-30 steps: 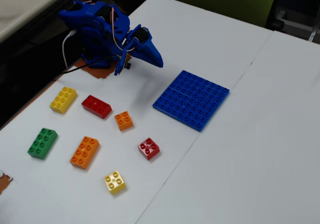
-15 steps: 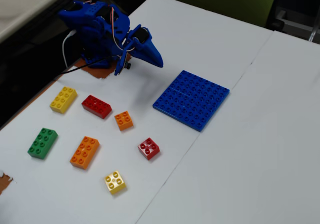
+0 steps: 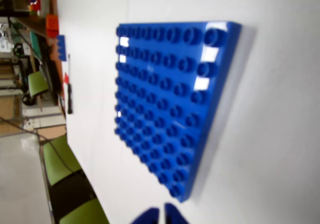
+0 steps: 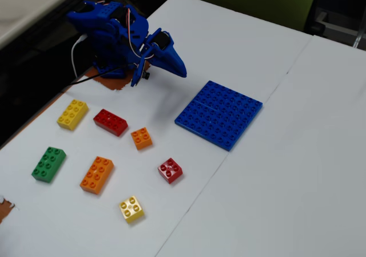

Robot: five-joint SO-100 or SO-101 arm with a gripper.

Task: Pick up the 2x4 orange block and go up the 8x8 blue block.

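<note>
2x4 orange block [image 4: 97,175]: one, lying near-left on the table [image 4: 297,171].
Seven bricks total, left of one 8x8 blue block [image 4: 219,114]; gripper [image 4: 178,69] near it, empty, fingers together.

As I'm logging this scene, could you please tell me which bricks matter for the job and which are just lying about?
For the job: long orange brick; blue baseplate.

Lying about: green brick; long yellow brick; long red brick; small orange brick; small red brick; small yellow brick.
</note>
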